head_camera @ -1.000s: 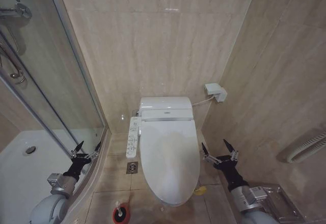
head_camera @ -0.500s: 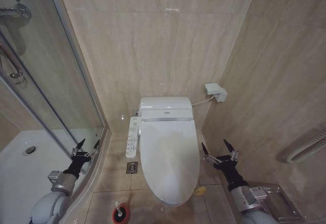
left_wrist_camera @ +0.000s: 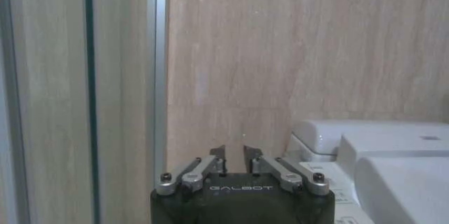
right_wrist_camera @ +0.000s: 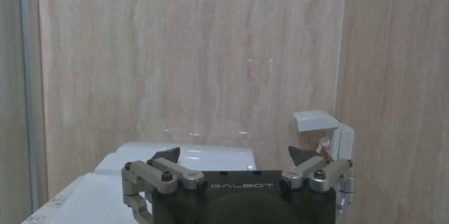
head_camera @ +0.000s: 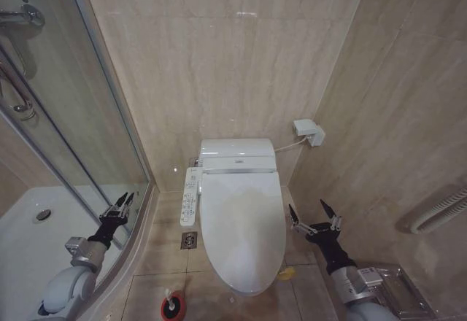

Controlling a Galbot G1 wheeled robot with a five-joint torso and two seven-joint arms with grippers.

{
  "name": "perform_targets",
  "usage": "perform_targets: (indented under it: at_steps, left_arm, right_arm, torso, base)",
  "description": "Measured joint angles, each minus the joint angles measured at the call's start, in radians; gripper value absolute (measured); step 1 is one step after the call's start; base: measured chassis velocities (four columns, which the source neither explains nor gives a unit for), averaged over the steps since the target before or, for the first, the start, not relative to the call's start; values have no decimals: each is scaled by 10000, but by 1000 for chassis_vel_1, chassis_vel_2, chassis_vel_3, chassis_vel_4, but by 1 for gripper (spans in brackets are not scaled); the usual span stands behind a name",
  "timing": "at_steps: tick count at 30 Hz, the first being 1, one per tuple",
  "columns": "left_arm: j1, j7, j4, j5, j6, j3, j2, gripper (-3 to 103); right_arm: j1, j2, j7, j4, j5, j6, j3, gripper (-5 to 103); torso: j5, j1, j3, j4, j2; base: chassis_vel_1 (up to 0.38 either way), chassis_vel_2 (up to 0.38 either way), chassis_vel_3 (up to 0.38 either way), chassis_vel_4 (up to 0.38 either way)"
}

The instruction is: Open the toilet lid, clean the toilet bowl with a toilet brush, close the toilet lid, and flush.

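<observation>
The toilet lid (head_camera: 242,230) lies closed over the toilet bowl (head_camera: 246,287), with a small yellow loop (head_camera: 287,271) at its right front edge. The white button panel (head_camera: 191,195) sits on the bowl's left side. Near the bottom edge of the head view, the toilet brush (head_camera: 170,298) stands in its red cup (head_camera: 174,308) on the floor, left of the bowl's front. My left gripper (head_camera: 124,202) hovers by the shower door, left of the toilet, its fingers (left_wrist_camera: 218,154) drawn almost together on nothing. My right gripper (head_camera: 315,215) hangs open to the right of the lid; its fingers (right_wrist_camera: 165,155) are spread wide.
A glass shower door (head_camera: 109,124) and white shower tray (head_camera: 29,241) close off the left. A floor drain (head_camera: 189,240) lies beside the bowl. A white wall box (head_camera: 309,131) and cable sit at the back right. A metal rack (head_camera: 401,292) stands at the lower right.
My left gripper's fingers have drawn together from wide open, and that arm has shifted slightly left and up toward the shower door. The right arm has not moved.
</observation>
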Motion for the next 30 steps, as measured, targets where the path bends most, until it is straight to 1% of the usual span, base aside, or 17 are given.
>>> perform_targets:
  at_steps: [4,5,7,8,10,11,12,13,15,16,19,20,24,30]
  left_arm:
    - [-197,81,168,17,61,17,205,26]
    - [-249,209,230,18,61,44,270,2]
    - [-356,627,347,22,26,163,387,2]
    - [-356,627,347,22,26,163,387,2]
    - [-469,1011,433,23,1,307,459,2]
    - [-585,1362,535,41,-26,431,500,2]
    - [-585,1362,535,41,-26,431,500,2]
    - [-658,1509,602,53,-44,495,520,0]
    - [-919,1820,836,78,-87,675,574,0]
    - [-919,1820,836,78,-87,675,574,0]
    - [-1544,2108,1448,113,-187,957,652,0]
    - [-1544,2108,1448,113,-187,957,652,0]
    - [-2371,2389,2266,136,-377,1298,803,0]
    - [-2888,2607,2852,185,-601,1606,950,0]
  right_arm:
    - [0,0,0,0,0,0,0,100]
    - [0,0,0,0,0,0,0,100]
    - [0,-1,0,0,0,0,0,100]
    - [0,-1,0,0,0,0,0,100]
    - [0,0,0,0,0,0,0,100]
    - [0,-1,0,0,0,0,0,100]
    - [0,-1,0,0,0,0,0,100]
    - [0,0,0,0,0,0,0,100]
    - [0,0,0,0,0,0,0,100]
    - [0,0,0,0,0,0,0,100]
    - [0,0,0,0,0,0,0,100]
    - [0,0,0,0,0,0,0,100]
    - [0,0,0,0,0,0,0,100]
    - [0,-1,0,0,0,0,0,100]
  torso:
    - [0,0,0,-1,0]
    - [0,0,0,0,0]
    - [0,0,0,0,0]
    - [0,0,0,0,0]
    - [0,-1,0,0,0]
    - [0,-1,0,-1,0]
    - [0,-1,0,-1,0]
    - [0,-1,0,-1,0]
    - [0,-2,0,0,0]
    - [0,-2,0,0,0]
    - [0,-2,0,-1,0]
    - [0,-2,0,-1,0]
    - [2,-1,0,-2,0]
    - [1,-1,0,1,0]
  base:
    - [0,0,0,0]
    - [0,0,0,0]
    - [0,0,0,0]
    - [0,0,0,0]
    - [0,0,0,0]
    - [0,0,0,0]
    - [0,0,0,0]
    - [0,0,0,0]
    - [0,0,0,0]
    - [0,0,0,0]
    - [0,0,0,0]
    - [0,0,0,0]
    - [0,0,0,0]
    - [0,0,0,0]
